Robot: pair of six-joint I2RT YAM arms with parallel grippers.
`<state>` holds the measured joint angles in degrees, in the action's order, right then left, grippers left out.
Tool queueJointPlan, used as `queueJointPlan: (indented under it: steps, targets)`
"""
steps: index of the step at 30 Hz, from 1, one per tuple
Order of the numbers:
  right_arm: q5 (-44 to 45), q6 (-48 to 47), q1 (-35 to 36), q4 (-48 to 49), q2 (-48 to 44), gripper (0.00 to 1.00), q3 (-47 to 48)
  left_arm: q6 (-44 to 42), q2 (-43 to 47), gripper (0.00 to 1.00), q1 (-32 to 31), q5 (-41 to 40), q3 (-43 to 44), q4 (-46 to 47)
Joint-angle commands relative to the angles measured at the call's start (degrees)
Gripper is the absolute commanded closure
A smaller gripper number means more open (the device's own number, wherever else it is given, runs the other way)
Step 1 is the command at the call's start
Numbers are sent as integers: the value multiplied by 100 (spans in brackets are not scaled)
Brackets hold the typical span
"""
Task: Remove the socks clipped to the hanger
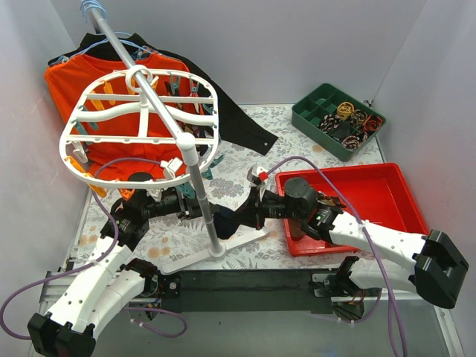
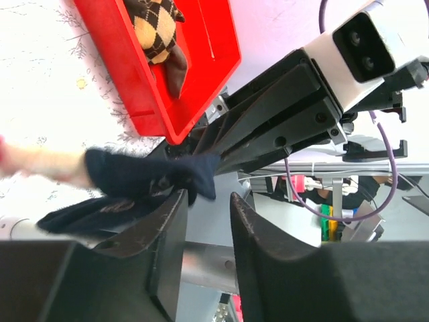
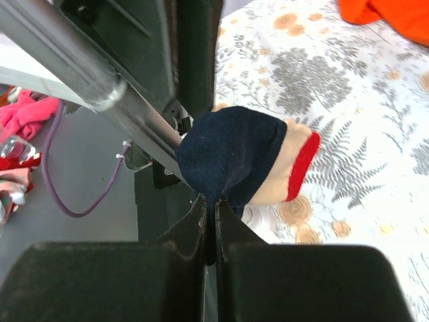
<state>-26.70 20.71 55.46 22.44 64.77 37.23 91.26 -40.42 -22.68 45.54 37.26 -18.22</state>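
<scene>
The white oval hanger (image 1: 141,111) with orange and teal clips stands on its grey pole (image 1: 197,186). My right gripper (image 1: 253,210) is shut on a dark navy sock (image 3: 231,157) with a tan and red cuff and holds it beside the pole, above the table. The sock also shows in the top view (image 1: 229,217) and in the left wrist view (image 2: 147,176). My left gripper (image 2: 208,198) is open and empty, its left finger just under the sock; it sits by the pole (image 1: 195,204). An argyle sock (image 2: 155,30) and a brown sock (image 2: 175,70) lie in the red tray (image 2: 134,74).
The red tray (image 1: 387,186) lies at the right, under my right arm. A green divided box (image 1: 338,119) with several small items stands at the back right. An orange shirt (image 1: 63,82) and a black garment (image 1: 238,123) hang behind the rack. The pole's flat base (image 1: 216,249) is at the near edge.
</scene>
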Motion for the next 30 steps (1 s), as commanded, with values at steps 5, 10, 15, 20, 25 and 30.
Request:
queueJointPlan:
  steps: [5, 10, 15, 20, 25, 30]
  targets:
    - [1015, 408, -984, -1063, -1324, 99, -375, -188, 342, 68, -44, -299, 116, -542]
    - [2158, 276, -1616, -2853, -2126, 99, -94, -179, 465, 69, -44, -642, 71, -762]
    - [3941, 328, -1723, -4201, -2522, 99, 476, -267, 527, 70, -44, -1046, 133, -1052]
    - [5400, 899, -1741, -5475, -2715, 99, 715, -337, 623, 70, -44, -1486, 212, -1342]
    - [6167, 1750, -1749, -6285, -2882, 99, 592, -372, 694, 70, -44, -1706, 142, -1457]
    - [6388, 1683, -1749, -6454, -2918, 54, 609, -416, 764, 70, -44, -1820, 63, -1535]
